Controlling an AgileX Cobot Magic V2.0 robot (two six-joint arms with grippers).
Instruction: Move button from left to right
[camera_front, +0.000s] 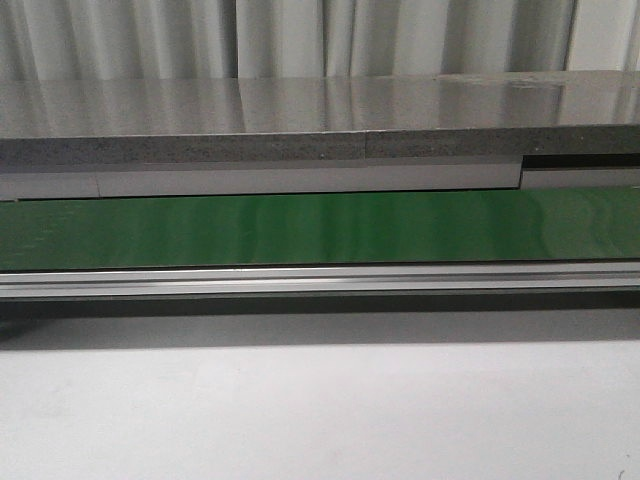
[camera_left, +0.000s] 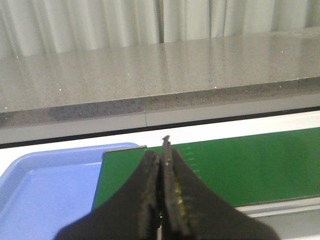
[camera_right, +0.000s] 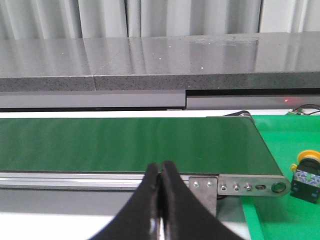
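While lying on the bright green mat (camera_right: 280, 220) past the right end of the conveyor, sits the button (camera_right: 306, 176) upright, yellow cap on top, black body below with a small green and blue mark on its face. Well apart from the right gripper (camera_right: 161, 172), off to its right, nothing between them but the belt's end bracket (camera_right: 235, 186) and bare mat. Right gripper closed, fingers pressed together, holding nothing, held level short of the near rail of the green conveyor belt (camera_right: 125, 142). Left gripper (camera_left: 162, 165) likewise closed and empty, tips meeting short of the left end of the belt (camera_left: 240, 165), just beside a blue tray (camera_left: 45, 185) lying to the left. No sight of the button from the left wrist or the front.

Belt running left to right across the front view (camera_front: 320, 228), bounded near by an aluminium rail (camera_front: 320, 280) and far by a grey stone-like ledge (camera_front: 320, 120) before pale curtains (camera_front: 300, 35). Open white bench (camera_front: 320, 410) on the near side. No legible writing anywhere; mark on the button too small to read.
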